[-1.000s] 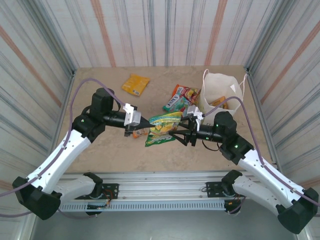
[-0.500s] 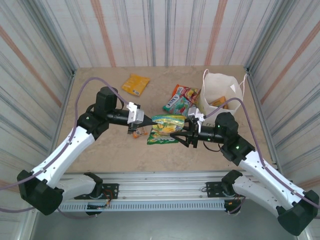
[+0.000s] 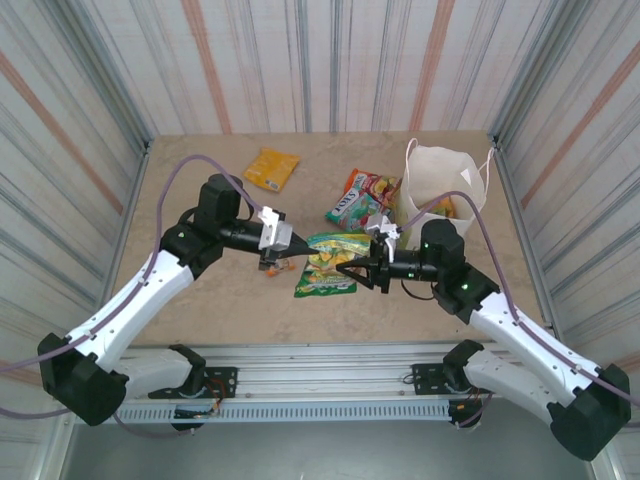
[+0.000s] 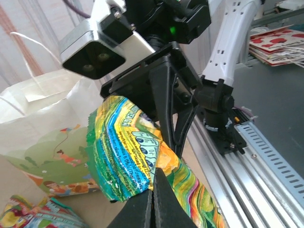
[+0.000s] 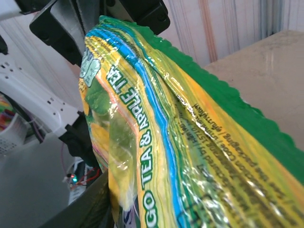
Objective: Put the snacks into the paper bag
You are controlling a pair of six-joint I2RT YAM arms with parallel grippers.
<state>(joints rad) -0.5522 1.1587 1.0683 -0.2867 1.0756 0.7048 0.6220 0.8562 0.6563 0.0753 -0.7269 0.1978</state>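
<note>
A green-yellow snack packet (image 3: 328,262) hangs above the table between both arms. My left gripper (image 3: 290,240) is shut on its left edge, and the left wrist view shows the closed jaws pinching the packet (image 4: 128,152). My right gripper (image 3: 347,268) reaches the packet's right side, its fingers (image 4: 164,107) standing close together behind it. The packet (image 5: 180,142) covers those jaws, so I cannot tell whether they grip it. The white paper bag (image 3: 440,180) stands upright at the back right, with an orange packet (image 3: 443,207) inside. More snacks lie on the table: an orange one (image 3: 271,168), two colourful ones (image 3: 362,197) and a small orange bar (image 3: 278,266).
Corrugated walls close in the table on three sides. The metal rail (image 3: 320,385) with the arm bases runs along the near edge. The bag (image 4: 42,152) shows behind the held packet in the left wrist view, with the two colourful packets (image 4: 28,216) at its foot.
My right gripper has moved in against the packet's right side and its jaws have narrowed. The left arm has shifted slightly, still holding the packet.
</note>
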